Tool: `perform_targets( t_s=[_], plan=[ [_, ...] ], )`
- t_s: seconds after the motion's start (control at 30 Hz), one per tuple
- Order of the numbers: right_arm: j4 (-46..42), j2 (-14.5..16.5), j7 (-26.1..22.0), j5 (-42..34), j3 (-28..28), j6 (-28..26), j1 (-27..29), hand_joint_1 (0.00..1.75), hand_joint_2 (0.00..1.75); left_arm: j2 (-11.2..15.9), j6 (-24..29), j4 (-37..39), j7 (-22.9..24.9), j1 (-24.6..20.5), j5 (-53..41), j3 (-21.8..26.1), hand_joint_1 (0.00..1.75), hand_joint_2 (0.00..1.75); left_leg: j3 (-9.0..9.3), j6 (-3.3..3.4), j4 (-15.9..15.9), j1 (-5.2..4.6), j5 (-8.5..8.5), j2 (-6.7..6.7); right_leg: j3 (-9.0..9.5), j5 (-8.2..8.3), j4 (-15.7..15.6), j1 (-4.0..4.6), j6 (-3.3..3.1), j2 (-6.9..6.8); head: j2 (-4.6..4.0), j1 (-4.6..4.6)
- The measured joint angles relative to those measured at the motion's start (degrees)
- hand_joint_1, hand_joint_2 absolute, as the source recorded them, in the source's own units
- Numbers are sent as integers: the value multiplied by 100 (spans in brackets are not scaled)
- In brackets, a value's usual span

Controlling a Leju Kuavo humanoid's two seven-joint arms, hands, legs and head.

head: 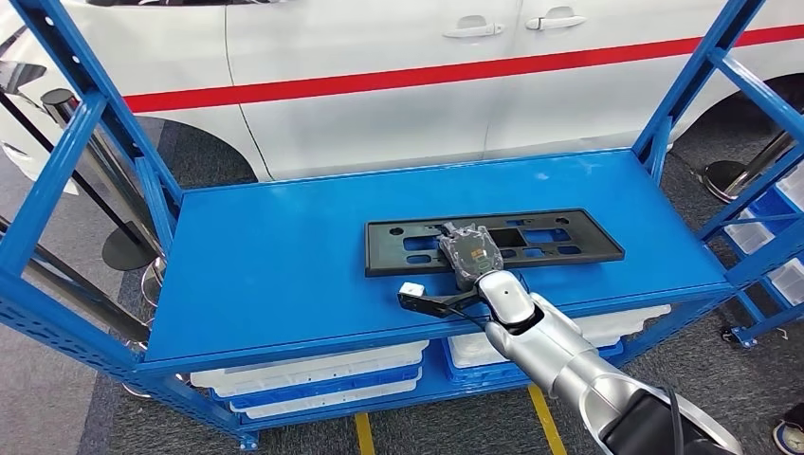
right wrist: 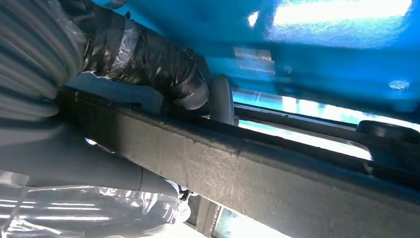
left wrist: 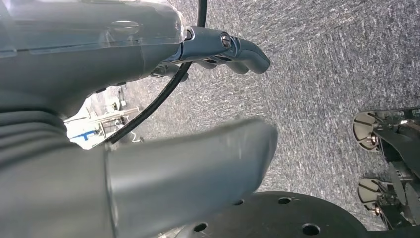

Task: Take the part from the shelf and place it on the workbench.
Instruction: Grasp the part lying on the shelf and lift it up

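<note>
- The part (head: 493,241), a flat black plastic frame with cut-outs, lies on the top board of the blue shelf (head: 284,275), in the right half and close to the front edge.
- The right hand (head: 467,251) rests on the near long rail of the part; in the right wrist view its fingers (right wrist: 163,69) curl over the black rail (right wrist: 277,173) with the thumb below, so they are clamped on the part.
- The left hand (left wrist: 148,129) hangs over grey carpet; its fingers are apart and nothing is in it.
- Blue uprights (head: 104,104) stand at the left and right sides of the shelf, and a white car with a red stripe (head: 427,76) stands just behind it.
- The left half of the board is bare blue surface, and the front side has no rail.
- On the lower level there are white trays (head: 313,374); what is inside I cannot tell.
- At the right, blue and white bins (head: 773,251) stand on another rack.
</note>
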Motion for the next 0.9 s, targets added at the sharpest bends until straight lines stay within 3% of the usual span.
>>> perform_targets(
  t_s=[0.23,0.4,0.63,0.9],
  plan=[
    [0,63,-84,-58,-46,-7,40,175,175,12,-147,1,-15,70,248,13,0,175,2,-1,-1,0,-1,2,5,-1,1,1,0,2,0,2],
    [129,430,-100,-2,-43,-43,-41,175,175,181,-257,1,253,103,605,134,0,175,12,-11,-3,8,-8,29,7,0,1,12,-2,41,0,2],
    [245,729,-66,138,29,-1008,53,175,175,276,-82,1,236,98,711,223,0,175,17,-18,-4,13,-10,30,8,-7,6,18,-15,31,0,1],
    [249,761,-58,160,42,-1117,97,175,175,276,-60,1,236,96,711,223,0,175,14,-19,-4,13,-9,28,6,-6,10,18,-16,31,0,0]
  ],
)
